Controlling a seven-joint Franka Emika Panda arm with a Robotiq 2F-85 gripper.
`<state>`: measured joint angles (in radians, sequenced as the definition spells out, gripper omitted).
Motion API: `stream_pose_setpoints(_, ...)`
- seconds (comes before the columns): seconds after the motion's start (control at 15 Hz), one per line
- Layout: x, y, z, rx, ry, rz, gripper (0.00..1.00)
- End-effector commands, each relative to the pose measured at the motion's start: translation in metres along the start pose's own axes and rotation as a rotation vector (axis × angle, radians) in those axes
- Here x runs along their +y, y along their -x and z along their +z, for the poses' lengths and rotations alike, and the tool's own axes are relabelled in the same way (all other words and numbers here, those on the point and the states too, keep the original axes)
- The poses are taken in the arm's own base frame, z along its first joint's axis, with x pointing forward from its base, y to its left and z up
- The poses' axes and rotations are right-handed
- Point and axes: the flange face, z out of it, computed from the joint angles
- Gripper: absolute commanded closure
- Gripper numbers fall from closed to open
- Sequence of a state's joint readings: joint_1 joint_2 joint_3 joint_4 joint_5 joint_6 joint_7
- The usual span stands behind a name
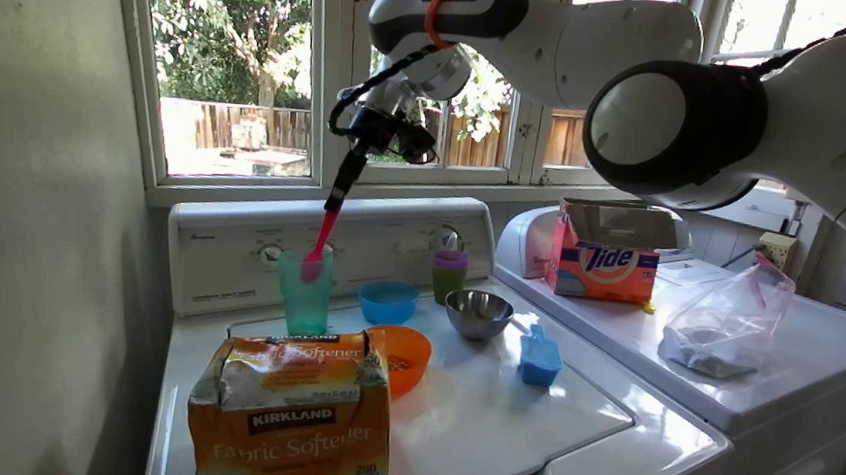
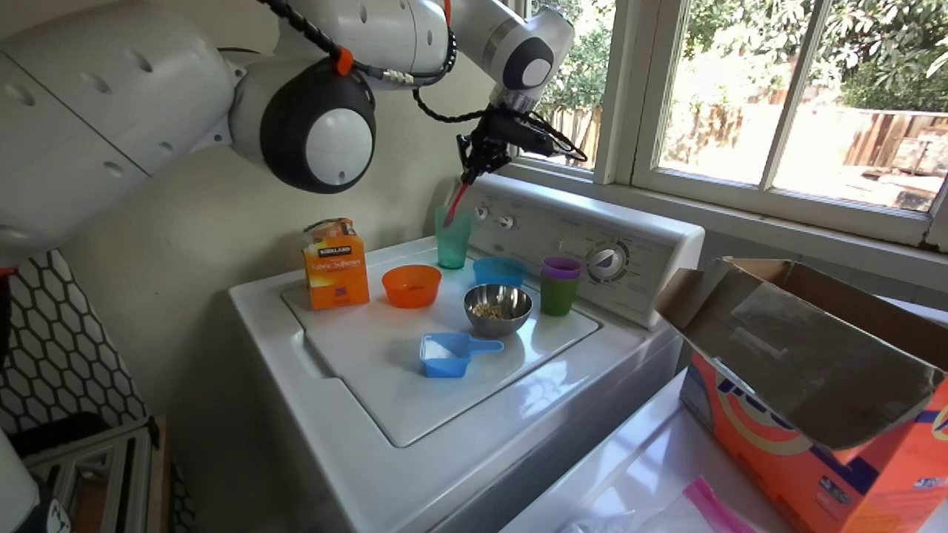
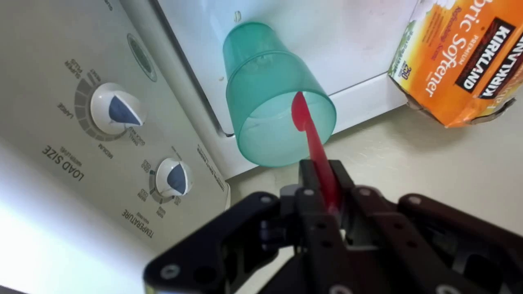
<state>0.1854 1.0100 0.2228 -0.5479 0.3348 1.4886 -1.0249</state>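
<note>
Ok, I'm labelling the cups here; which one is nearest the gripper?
The tall, translucent teal cup: the pink-red utensil in the gripper points at its mouth. The purple cup and green cup, stacked together, stand farther off.

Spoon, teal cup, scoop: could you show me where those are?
Spoon (image 3: 318, 146): in the wrist view, on its handle.
Teal cup (image 1: 308, 305): in an exterior view, on its side wall.
Scoop (image 2: 444, 366): in an exterior view, on its outer wall.

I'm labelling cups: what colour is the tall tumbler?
The tumbler is translucent teal, clearest in the wrist view.
</note>
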Motion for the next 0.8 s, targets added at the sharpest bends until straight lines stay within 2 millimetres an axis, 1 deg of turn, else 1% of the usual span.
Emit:
stream_pose_setpoints(0.0, 0.0, -0.002, 0.027, -0.086, -0.009, 0.028, 0.97)
stream_pose_setpoints(0.27, -0.002, -0.001, 0.047, -0.163, -0.017, 0.055, 0.97)
stream_pose_setpoints(0.33, -0.002, -0.001, 0.05, -0.174, -0.023, 0.059, 0.64)
stream_pose_setpoints(0.4, -0.004, -0.001, 0.051, -0.184, -0.027, 0.065, 0.63)
stream_pose_setpoints(0.47, -0.005, -0.001, 0.051, -0.192, -0.033, 0.063, 0.57)
stream_pose_setpoints(0.6, -0.009, -0.001, 0.047, -0.2, -0.041, 0.055, 0.43)
stream_pose_setpoints(0.73, -0.016, -0.007, 0.038, -0.206, -0.03, 0.035, 0.27)
